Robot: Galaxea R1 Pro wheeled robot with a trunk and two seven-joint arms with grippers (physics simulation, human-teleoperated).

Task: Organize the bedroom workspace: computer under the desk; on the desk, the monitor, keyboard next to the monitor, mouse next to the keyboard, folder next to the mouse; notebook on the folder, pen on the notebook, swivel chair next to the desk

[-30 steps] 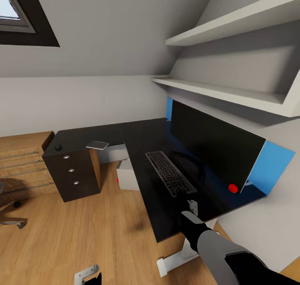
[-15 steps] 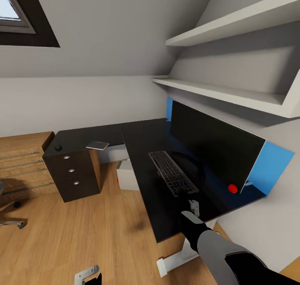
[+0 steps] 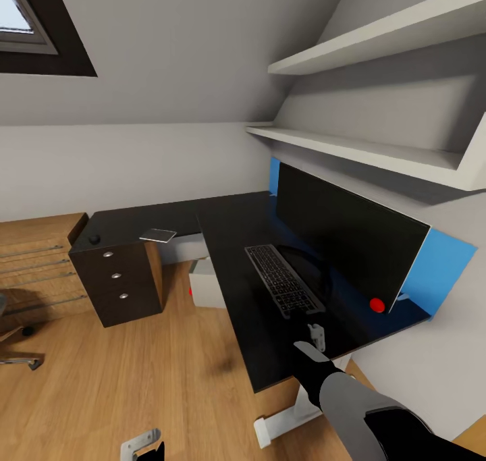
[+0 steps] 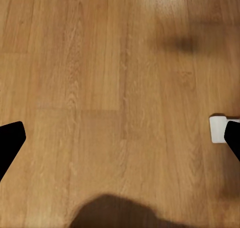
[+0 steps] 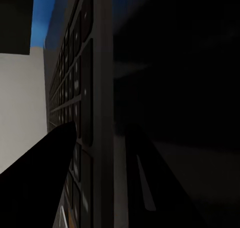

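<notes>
Grey keyboard (image 3: 283,280) lies mid-frame on the black worktop (image 3: 229,228); right tool (image 3: 312,334) touches its near end, grip unclear; left tool (image 4: 120,138) spread over floor.

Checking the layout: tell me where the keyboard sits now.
In the head view the keyboard lies on the desk, just in front of the monitor, with the right end effector at its near end.

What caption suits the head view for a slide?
Right tool at the near end of the keyboard, lying before the monitor on the black desk.
</notes>
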